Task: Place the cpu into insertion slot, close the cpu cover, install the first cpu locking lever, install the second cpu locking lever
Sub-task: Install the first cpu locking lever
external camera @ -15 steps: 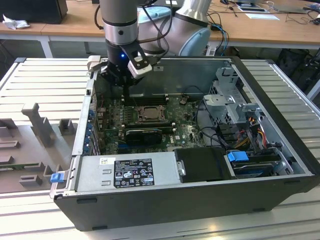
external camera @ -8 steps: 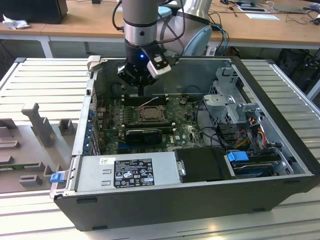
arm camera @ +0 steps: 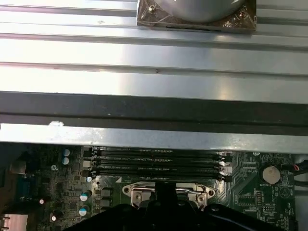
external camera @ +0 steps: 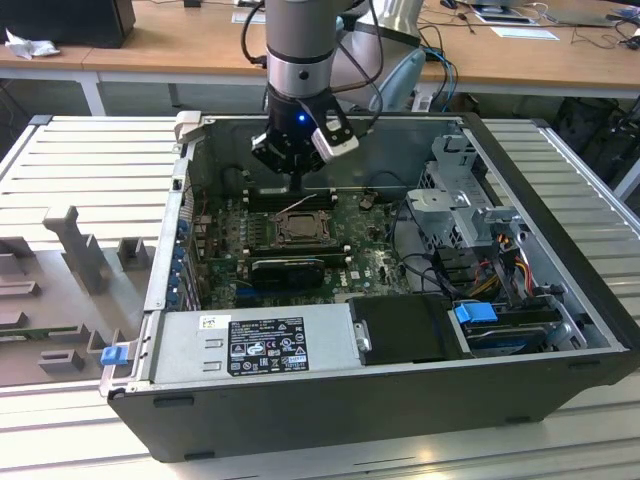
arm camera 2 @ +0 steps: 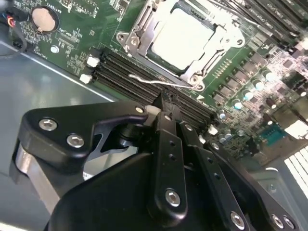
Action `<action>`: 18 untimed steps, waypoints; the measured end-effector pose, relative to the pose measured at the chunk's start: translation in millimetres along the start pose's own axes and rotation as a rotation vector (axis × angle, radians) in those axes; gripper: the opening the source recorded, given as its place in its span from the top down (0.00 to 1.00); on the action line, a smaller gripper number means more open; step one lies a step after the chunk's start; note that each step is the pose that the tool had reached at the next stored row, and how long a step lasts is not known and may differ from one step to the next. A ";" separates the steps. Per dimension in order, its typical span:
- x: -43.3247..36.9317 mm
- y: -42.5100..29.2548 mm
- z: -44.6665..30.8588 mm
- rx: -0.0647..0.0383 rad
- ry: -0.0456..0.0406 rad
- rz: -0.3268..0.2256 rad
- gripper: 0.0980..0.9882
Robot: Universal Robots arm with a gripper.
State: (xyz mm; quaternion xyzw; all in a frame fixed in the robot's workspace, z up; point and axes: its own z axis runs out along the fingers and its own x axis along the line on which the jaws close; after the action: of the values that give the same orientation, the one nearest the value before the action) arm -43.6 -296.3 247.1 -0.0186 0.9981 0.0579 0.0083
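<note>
The cpu (arm camera 2: 185,36), pale silver and square, lies in the insertion slot (external camera: 300,228) on the green board. Its top shows through the opening of the silver cpu cover (arm camera 2: 137,36), which lies down over it. A thin wire locking lever (arm camera 2: 144,79) juts out along the socket's near edge, over the memory slots. My gripper (arm camera 2: 162,100) hovers just above that lever's end with its black fingers shut and nothing between them. In the exterior view the gripper (external camera: 293,170) hangs inside the open computer case, just behind the socket. In the first wrist view the gripper (arm camera: 166,190) points at the socket's edge.
Long black memory slots (arm camera: 156,161) run beside the socket. A coin cell (arm camera 2: 42,19) sits on the board. The case's metal wall (arm camera: 154,108) rises close behind the gripper. A power supply (external camera: 265,340) and a drive cage (external camera: 470,200) stand inside the case.
</note>
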 end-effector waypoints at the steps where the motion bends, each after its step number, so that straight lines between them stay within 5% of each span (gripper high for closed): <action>1: -1.0 -0.1 1.9 0.000 0.0003 -0.002 0.99; 11: -13.5 0.2 22.0 0.000 0.0014 -0.011 0.99; 18: -19.2 1.9 27.6 0.000 0.0018 -0.016 0.99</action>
State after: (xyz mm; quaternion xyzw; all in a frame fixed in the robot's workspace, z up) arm -24.0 -290.5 220.3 -0.0268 0.9979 0.0579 0.0078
